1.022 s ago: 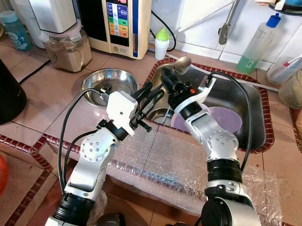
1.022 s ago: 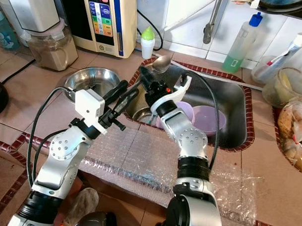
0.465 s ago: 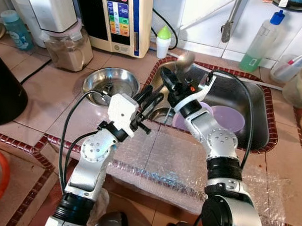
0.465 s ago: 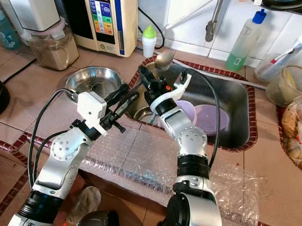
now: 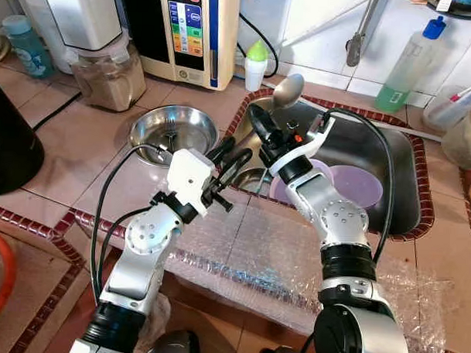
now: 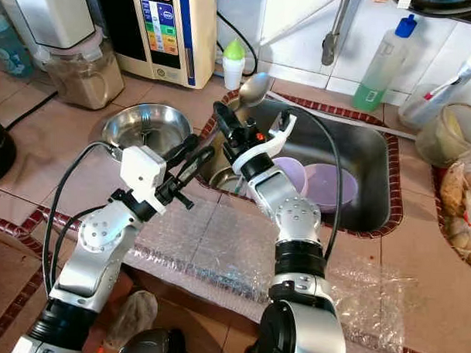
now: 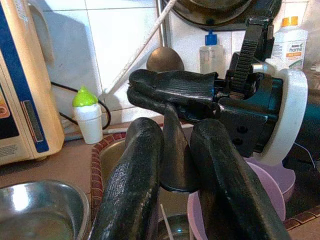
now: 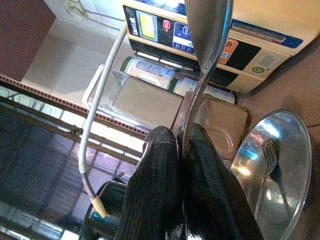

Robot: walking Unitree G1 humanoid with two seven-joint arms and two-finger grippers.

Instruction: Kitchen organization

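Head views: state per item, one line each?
Spoon: held roughly level, bowl towards wall, over sink edge.
Right gripper: shut on spoon handle.
Left gripper: open, holding nothing.
Steel bowl: upright on counter.
Purple bowls: in sink.
Green bottle: upright, capped.

Silver spoon (image 5: 288, 90) and steel bowl (image 5: 170, 129); lilac bowls (image 5: 347, 184) in the grey sink (image 5: 398, 163); terracotta-tiled worktop (image 5: 74, 151) edged with dark red-and-white mosaic; black-fingered grippers.

Got a water ionizer (image 5: 189, 28) against the wall tiles, green-capped squeeze bottle (image 5: 255, 65) just beside it, bubble wrap (image 5: 271, 255) over the counter edge
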